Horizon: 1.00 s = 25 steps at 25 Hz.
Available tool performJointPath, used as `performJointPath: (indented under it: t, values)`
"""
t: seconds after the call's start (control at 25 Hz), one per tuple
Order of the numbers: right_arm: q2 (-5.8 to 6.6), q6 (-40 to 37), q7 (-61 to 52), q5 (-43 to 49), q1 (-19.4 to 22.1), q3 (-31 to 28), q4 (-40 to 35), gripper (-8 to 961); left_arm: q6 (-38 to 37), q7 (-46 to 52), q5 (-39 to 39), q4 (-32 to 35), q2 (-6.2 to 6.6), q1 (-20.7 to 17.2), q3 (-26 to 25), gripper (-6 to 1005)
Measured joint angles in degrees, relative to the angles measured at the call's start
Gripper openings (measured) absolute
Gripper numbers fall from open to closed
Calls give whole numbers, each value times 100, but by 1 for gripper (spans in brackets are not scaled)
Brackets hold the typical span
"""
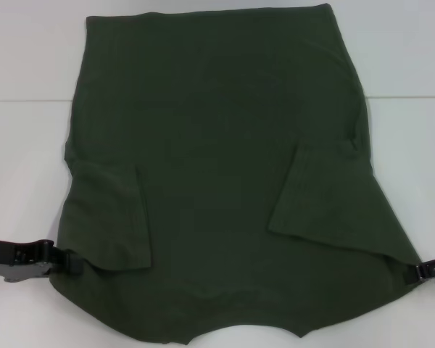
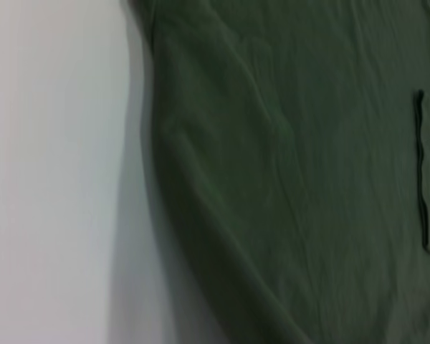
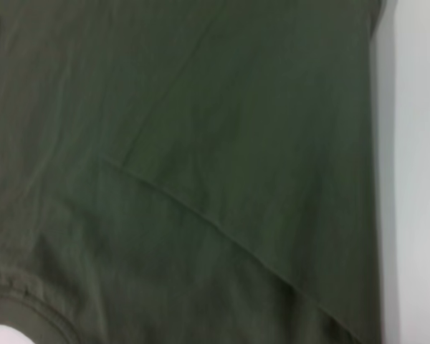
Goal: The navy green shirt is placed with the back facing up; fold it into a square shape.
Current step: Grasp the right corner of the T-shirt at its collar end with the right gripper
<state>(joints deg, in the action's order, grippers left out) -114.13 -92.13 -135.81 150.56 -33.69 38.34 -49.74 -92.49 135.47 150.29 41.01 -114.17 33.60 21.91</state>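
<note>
Head view shows the navy green shirt (image 1: pixel 217 167) spread on a white table (image 1: pixel 29 159) (sleeves folded inward), left gripper pinching its near-left edge and right gripper open at its near-right corner, while wrist views show only cloth.

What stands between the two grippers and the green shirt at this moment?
Nothing visible. The left gripper is at the near-left edge of the navy green shirt, and the right gripper at its near-right corner, both against the cloth. Both sleeves lie folded inward on the shirt.
</note>
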Motion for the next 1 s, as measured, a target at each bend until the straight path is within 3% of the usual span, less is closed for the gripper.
performJointPath:
  t: [1.0]
  values:
    - [-73, 172, -95, -1, -210, 227, 148, 897, -44, -44, 0, 12, 0, 6, -3, 79]
